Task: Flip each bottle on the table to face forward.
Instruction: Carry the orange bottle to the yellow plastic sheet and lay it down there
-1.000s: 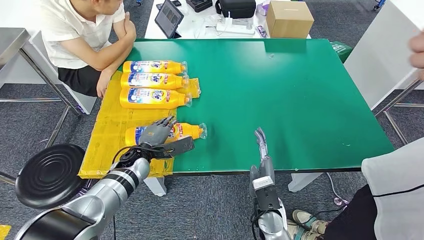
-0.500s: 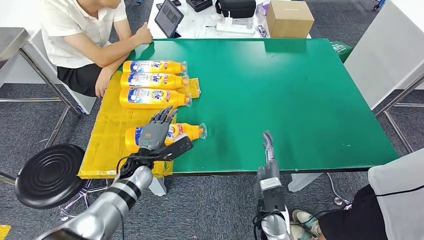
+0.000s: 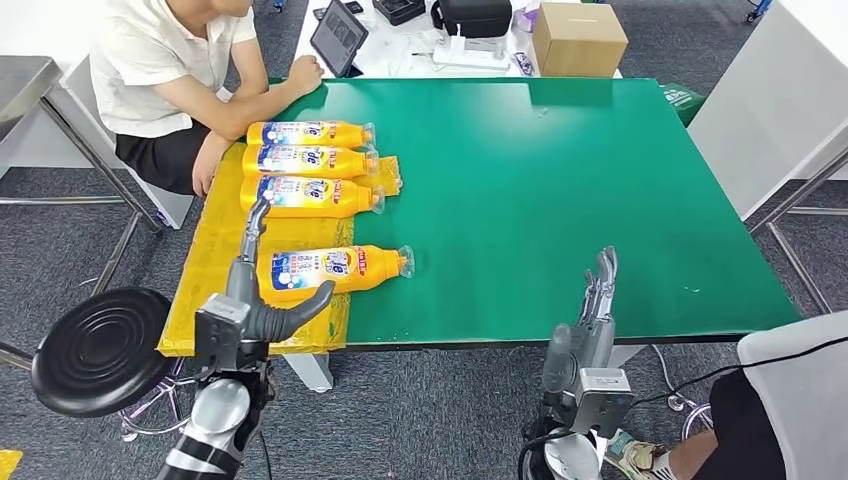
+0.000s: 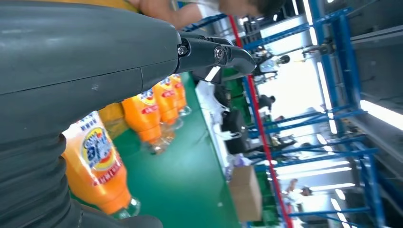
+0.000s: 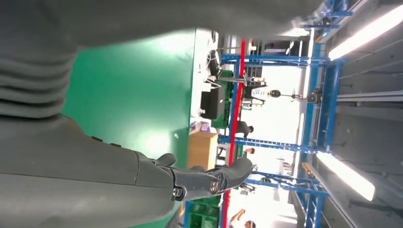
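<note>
While lying sideways, nearest bottle (image 3: 335, 267) shows blue-white label.

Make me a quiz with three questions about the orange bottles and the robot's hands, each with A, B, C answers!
1. Where does the nearest bottle lie?
A. on the black stool
B. partly on the yellow sheet, cap end over the green table
C. on the cardboard box

2. How many orange bottles are on the table?
A. two
B. four
C. six

3. What is the left hand doing?
A. holding nothing, fingers apart
B. gripping a bottle
C. pressing the tablet

Answers:
1 B: its body rests on the sheet, its cap reaches the green.
2 B: three lie in a row, plus the nearest one.
3 A: the hand is off the bottle, at the table's near edge.
</note>
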Controlling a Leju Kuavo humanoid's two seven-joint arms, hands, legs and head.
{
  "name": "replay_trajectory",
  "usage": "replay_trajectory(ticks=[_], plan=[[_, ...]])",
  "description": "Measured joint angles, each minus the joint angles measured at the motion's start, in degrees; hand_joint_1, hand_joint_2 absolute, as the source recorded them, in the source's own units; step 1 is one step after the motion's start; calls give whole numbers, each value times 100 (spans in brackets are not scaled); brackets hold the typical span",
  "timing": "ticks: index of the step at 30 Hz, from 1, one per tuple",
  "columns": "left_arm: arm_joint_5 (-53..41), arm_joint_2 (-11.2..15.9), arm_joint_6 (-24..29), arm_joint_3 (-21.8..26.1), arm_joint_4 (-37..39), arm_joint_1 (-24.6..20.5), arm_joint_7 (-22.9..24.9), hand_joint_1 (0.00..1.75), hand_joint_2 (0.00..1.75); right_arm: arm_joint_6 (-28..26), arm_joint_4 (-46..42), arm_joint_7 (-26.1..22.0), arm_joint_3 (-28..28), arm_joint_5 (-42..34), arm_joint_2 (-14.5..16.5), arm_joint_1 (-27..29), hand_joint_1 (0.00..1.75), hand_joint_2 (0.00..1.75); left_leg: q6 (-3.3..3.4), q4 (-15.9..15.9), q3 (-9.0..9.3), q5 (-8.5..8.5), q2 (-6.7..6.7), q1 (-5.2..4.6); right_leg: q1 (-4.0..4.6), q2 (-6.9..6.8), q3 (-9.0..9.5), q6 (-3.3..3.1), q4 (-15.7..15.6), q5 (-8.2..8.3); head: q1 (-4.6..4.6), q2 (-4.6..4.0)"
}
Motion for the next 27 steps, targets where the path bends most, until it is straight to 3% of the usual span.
replay_trajectory(ticks=[9,15,20,22,25,26,27], plan=[[600,-45,-306,-71,-142,75,-136,0,175,-39,511,2,128,169,88,-565,0,175,2,0,4,4,-1,0,0,-1,0,1,0,2,-1,0],[811,-261,-451,-497,291,-70,-164,0,175,-151,711,4,174,274,91,-717,0,175,2,1,2,3,-2,-3,-2,-1,-1,1,-1,1,0,0],[1171,-488,-475,-861,753,-196,-365,0,175,-350,761,4,244,261,93,-719,0,175,85,-20,18,-3,3,-9,-37,-2,3,49,-21,13,-4,0],[1255,-561,-403,-945,893,-269,-449,0,175,-380,773,3,266,226,93,-718,0,175,119,-95,69,40,12,42,-30,-1,-123,36,236,-120,10,0],[1432,-621,-270,-978,1126,-366,-421,0,175,-402,828,2,272,174,85,-712,0,175,135,-122,87,57,18,71,-45,-2,-679,4,1359,-571,45,0],[1484,-628,-226,-973,1204,-378,-393,0,175,-413,854,2,272,169,80,-705,0,175,130,-121,84,56,18,75,-57,-2,-823,26,1641,-655,47,0],[1520,-634,-176,-969,1276,-387,-370,0,175,-426,879,2,272,167,75,-699,0,175,117,-118,81,53,15,84,-72,-3,-856,75,1704,-651,48,0]])
